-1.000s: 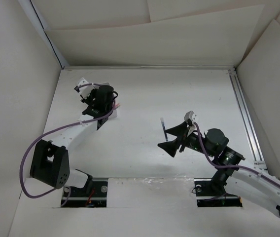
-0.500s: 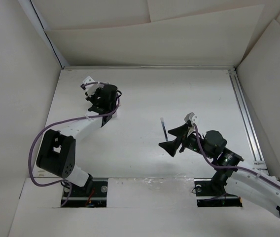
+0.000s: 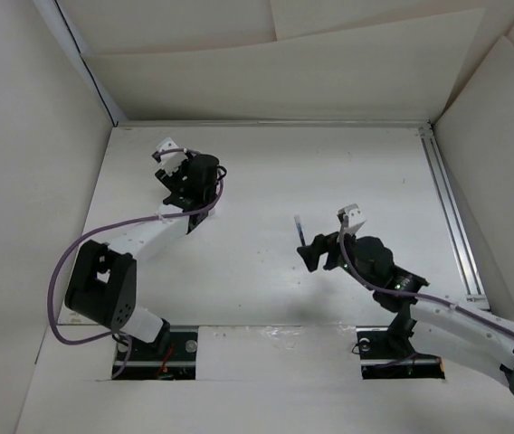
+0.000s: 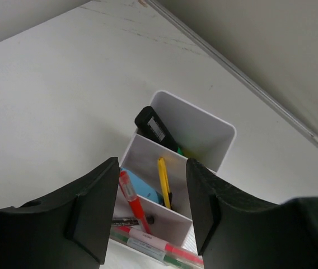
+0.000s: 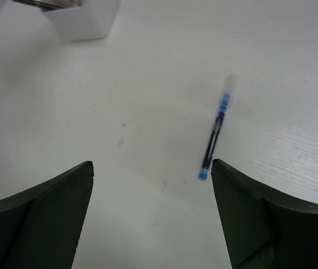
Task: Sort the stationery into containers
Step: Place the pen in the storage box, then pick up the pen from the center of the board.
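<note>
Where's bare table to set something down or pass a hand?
Bare: mid table between the white box and the blue pen; from the pen to the rail; the far strip. Crowded: the box, under the open left gripper; the pen, by the right gripper.

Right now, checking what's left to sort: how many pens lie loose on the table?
1 for certain: a blue pen on the bare table ahead of the right claw. More pens lie along one side of the white box; inside or outside it, I cannot tell.
</note>
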You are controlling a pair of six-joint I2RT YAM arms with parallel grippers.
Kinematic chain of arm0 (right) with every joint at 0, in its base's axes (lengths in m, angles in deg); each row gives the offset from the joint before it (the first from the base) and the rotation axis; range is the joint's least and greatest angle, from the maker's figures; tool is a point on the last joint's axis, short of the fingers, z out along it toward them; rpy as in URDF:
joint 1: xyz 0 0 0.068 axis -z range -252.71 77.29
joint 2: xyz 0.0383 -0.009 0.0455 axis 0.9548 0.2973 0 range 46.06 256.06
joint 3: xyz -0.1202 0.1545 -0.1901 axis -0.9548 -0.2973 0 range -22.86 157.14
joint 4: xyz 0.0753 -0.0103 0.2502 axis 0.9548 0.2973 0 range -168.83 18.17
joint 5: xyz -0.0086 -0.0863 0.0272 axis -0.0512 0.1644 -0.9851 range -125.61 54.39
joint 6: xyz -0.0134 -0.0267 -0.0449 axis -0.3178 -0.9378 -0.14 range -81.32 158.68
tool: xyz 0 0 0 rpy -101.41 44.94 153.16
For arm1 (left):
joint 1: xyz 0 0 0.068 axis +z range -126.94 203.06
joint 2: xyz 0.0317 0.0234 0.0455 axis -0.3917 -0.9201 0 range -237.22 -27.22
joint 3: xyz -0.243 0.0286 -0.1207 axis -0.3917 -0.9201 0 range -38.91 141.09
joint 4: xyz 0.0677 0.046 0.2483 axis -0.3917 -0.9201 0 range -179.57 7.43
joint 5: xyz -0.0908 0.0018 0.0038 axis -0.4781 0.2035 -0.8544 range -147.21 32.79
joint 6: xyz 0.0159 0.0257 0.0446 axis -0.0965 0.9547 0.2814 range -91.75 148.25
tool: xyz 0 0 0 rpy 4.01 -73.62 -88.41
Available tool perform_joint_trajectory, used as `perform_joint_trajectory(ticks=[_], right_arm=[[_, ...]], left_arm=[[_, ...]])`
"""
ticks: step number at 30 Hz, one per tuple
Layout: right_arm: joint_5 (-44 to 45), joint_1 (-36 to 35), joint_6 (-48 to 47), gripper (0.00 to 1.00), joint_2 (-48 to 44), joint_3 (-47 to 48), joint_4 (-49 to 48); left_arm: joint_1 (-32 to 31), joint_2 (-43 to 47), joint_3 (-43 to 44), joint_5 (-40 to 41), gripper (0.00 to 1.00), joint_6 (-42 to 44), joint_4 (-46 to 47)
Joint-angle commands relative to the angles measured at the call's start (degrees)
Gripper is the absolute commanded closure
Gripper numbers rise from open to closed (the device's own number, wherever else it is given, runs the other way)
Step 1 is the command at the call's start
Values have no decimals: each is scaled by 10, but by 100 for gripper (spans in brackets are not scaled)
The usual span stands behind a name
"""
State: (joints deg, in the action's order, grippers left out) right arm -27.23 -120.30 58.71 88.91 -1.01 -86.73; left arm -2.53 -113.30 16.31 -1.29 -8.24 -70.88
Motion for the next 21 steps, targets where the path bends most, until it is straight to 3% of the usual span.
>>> perform_joint_trajectory(ticks=[1,6,11,16,21], right_arm=[[112,4,52,10,48,12,2],[128,24,71,20,194,68,2],[133,29,94,36,296,87,-26],[133,29,105,48,366,93,-48],[140,29,105,55,384,87,-86]], left_arm=[[-3,60,28,-16,53,-8,-10],[-10,147,6,-85,57,-37,-27],[-10,217,-46,-245,66,-52,-15],[-10,217,-83,-405,75,-64,-20],[-10,196,-114,-558,76,-52,-20]])
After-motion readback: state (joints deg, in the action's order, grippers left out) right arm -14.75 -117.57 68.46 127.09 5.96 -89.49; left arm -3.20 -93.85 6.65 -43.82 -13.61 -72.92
